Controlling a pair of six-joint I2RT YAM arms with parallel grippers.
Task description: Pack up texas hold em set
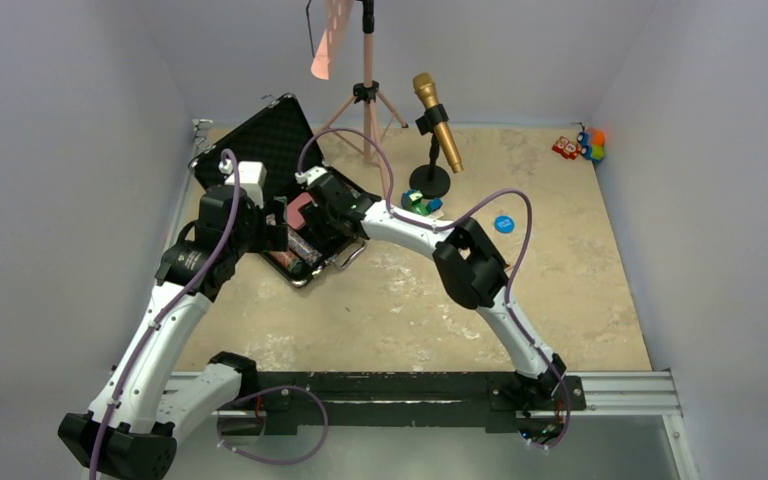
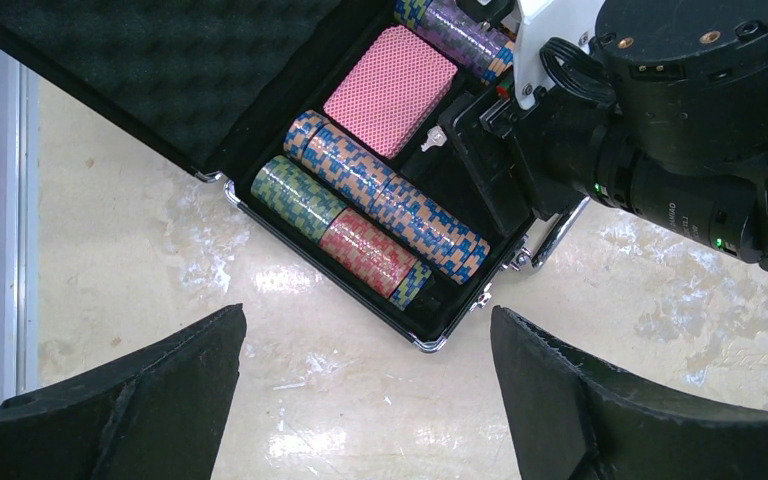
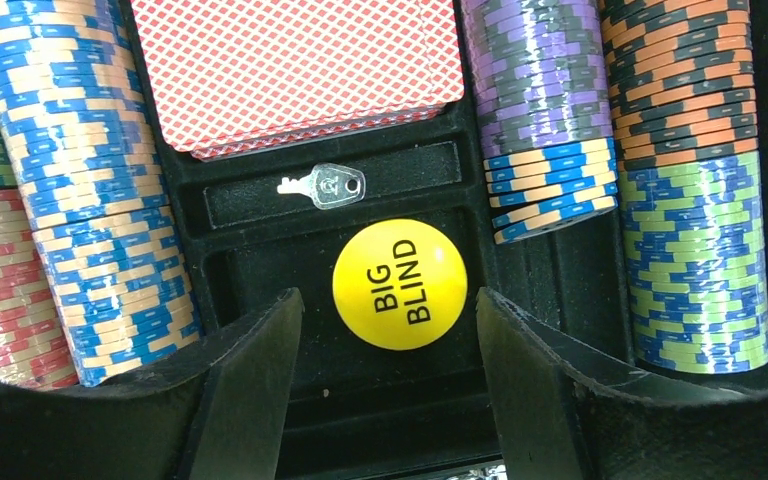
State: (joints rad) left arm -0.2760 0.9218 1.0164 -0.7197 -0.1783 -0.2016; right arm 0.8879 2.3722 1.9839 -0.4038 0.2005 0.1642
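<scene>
Case (image 1: 260, 140): open on the table (image 1: 410, 300) beneath both grippers, foam lid tipped back to the far left, handle (image 1: 350, 256) facing near right.
Chips (image 3: 90, 180): rows lie either side of the right gripper (image 3: 388, 320), long axes parallel to its fingers (image 3: 260, 380), running from hinge side to handle side.
Yellow button (image 3: 400, 284): flat in the centre slot between those fingers with a gap on each side; its BIG BLIND lettering reads along the fingers.
Key (image 3: 322, 186), deck (image 3: 300, 70): just past the fingertips, key first, pink deck beyond.
Right arm: stretches left, elbow raised, wrist pitched down into the case; jaws partway apart, gripping nothing.
Left arm: elbow bent, left gripper (image 2: 365, 335) pointing down over the table, case corner just ahead; jaws wide, nothing between.
Blue button (image 1: 503, 224): on the table, well right of the right gripper.
</scene>
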